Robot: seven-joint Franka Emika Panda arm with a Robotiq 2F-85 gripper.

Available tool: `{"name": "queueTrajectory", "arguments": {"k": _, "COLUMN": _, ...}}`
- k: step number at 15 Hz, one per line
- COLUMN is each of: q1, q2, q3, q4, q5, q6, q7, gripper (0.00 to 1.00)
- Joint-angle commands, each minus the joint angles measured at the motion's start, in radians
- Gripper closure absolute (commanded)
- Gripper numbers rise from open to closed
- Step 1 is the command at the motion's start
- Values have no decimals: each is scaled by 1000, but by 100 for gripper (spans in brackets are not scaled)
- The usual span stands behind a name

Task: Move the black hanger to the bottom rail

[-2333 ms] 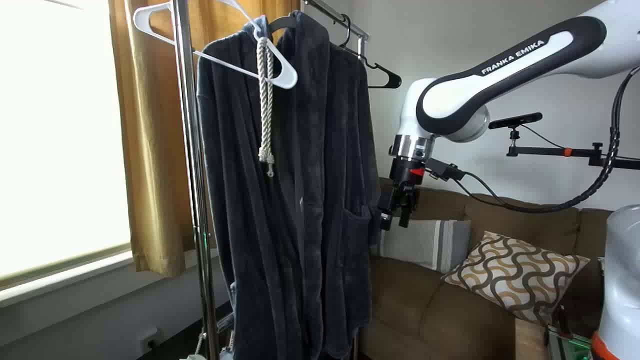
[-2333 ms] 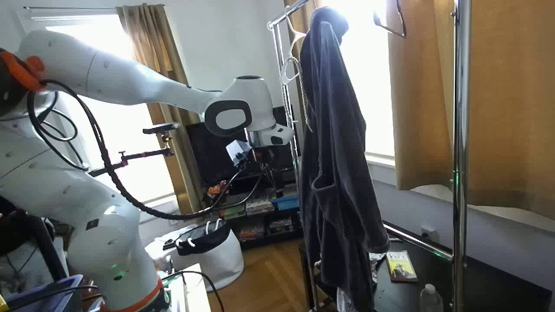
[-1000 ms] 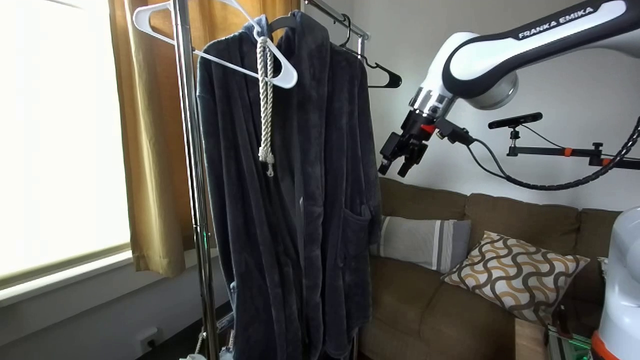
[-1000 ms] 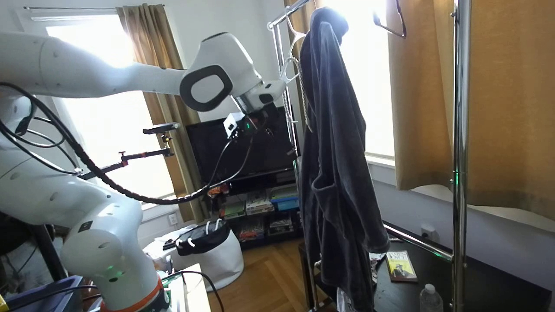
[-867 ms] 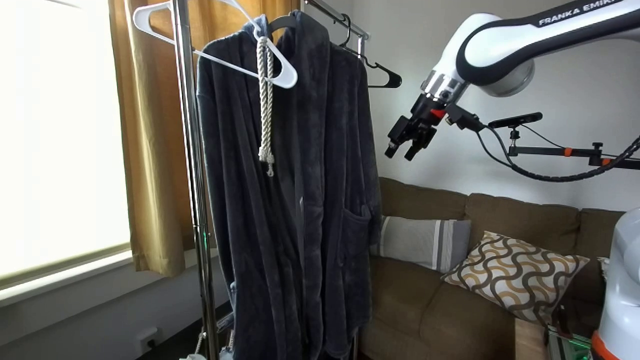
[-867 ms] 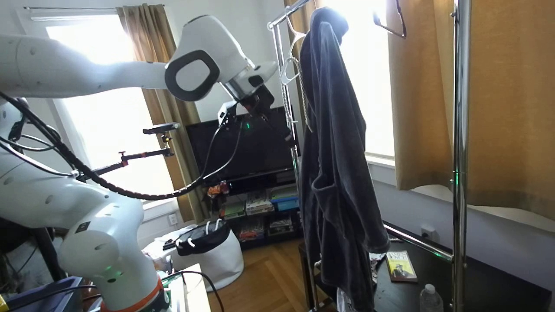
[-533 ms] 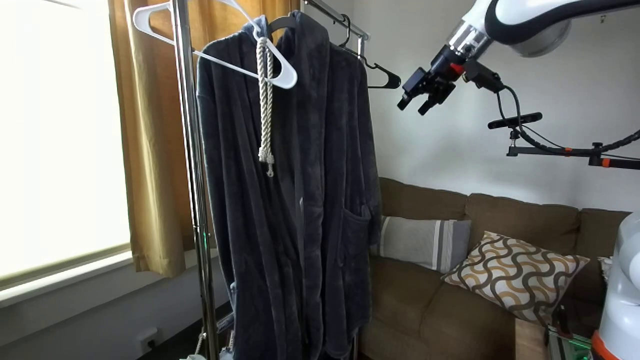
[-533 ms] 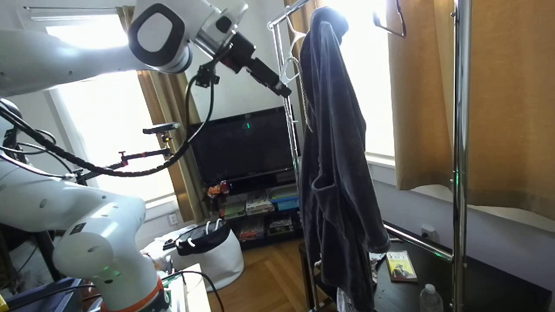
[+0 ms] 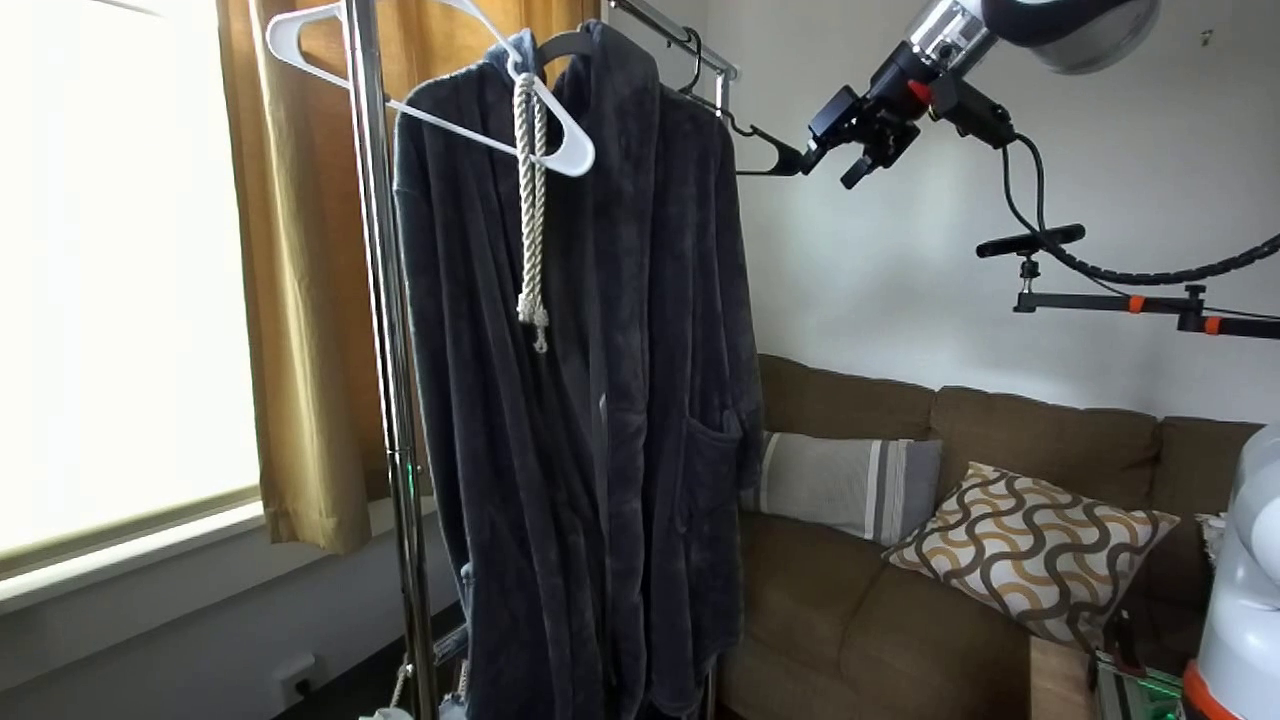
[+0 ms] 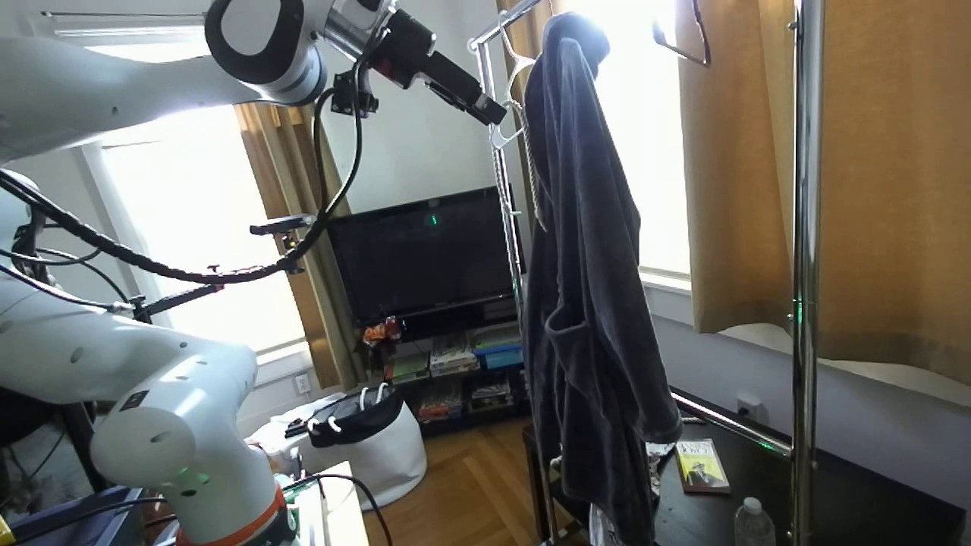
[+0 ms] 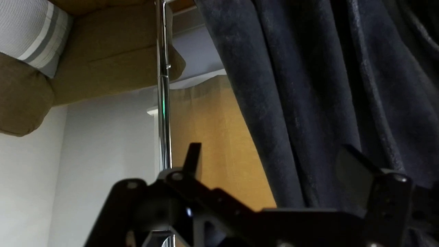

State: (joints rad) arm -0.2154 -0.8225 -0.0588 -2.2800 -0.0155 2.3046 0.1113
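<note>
Fingers (image 11: pixel 193 159) spread wide, the Robotiq gripper (image 9: pixel 830 172) hangs tilted in an exterior view's upper right, presumably to pinch the black hanger (image 9: pixel 789 160).

A grey robe (image 9: pixel 640 350) hangs; cushions (image 9: pixel 1030 550) rest on a sofa (image 9: pixel 850 610); a book (image 10: pixel 702 465) lies near a bottle (image 10: pixel 753 523).

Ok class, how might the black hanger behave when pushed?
The black hanger is probably stiff: its visible end shows a crisp, unsagging outline. It is likely light, being a slim open frame, and may swing, as it hangs from the rail.
</note>
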Motion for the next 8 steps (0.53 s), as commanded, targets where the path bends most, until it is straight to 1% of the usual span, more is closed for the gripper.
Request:
{"name": "queueTrajectory", "arguments": {"k": 1, "q1": 34, "q2": 48, "q3": -69, "q4": 141, "q5": -10, "q6": -17, "q7": -78, "gripper": 0}}
{"name": "queueTrajectory", "arguments": {"k": 2, "q1": 41, "q2": 66, "q3": -93, "q4": 188, "q5": -15, "q6": -37, "q7": -114, "gripper": 0}}
{"name": "queueTrajectory", "arguments": {"k": 3, "q1": 49, "q2": 98, "q3": -131, "q4": 263, "q5": -28, "q6": -96, "q7": -180, "gripper": 0}}
{"name": "queueTrajectory", "arguments": {"k": 4, "q1": 44, "q2": 123, "q3": -152, "q4": 312, "q5": -46, "q6": -108, "q7": -224, "gripper": 0}}
{"name": "queueTrajectory", "arguments": {"k": 5, "q1": 70, "q2": 168, "q3": -188, "q4": 386, "q5": -49, "q6": -157, "q7": -303, "gripper": 0}}
{"name": "queueTrajectory", "arguments": {"k": 6, "q1": 80, "q2": 201, "q3": -210, "q4": 442, "q5": -51, "q6": -188, "q7": -354, "gripper": 0}}
{"name": "queueTrajectory", "arguments": {"k": 8, "q1": 123, "q2": 285, "q3": -247, "q4": 571, "q5": -33, "q6": -283, "q7": -463, "gripper": 0}}
